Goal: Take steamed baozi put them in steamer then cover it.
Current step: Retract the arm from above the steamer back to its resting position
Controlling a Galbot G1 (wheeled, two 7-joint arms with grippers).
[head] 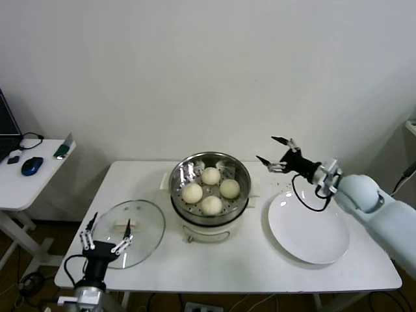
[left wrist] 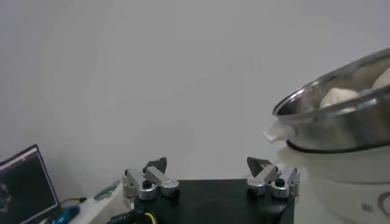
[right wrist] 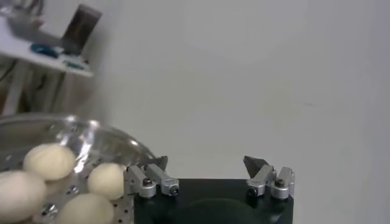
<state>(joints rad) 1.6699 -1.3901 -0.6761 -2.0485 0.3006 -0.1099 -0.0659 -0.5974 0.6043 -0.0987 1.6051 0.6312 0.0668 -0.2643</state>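
Note:
Several cream-white baozi (head: pixel 210 189) lie in the shiny steamer (head: pixel 240 170) on its white cooker base in the head view. They also show in the right wrist view (right wrist: pixel 49 161). The glass cover (head: pixel 143 218) with its cream bar handle lies flat on the table left of the steamer. My left gripper (head: pixel 108 230) is open and empty, high above the cover's near edge. My right gripper (head: pixel 275 152) is open and empty, in the air right of the steamer, above the white plate's far edge. The steamer's rim shows in the left wrist view (left wrist: pixel 329 91).
A large white plate (head: pixel 308 227) lies bare on the table's right side. A side table (head: pixel 26 182) at the left holds a blue mouse (head: pixel 32 166) and small items. The white wall is close behind.

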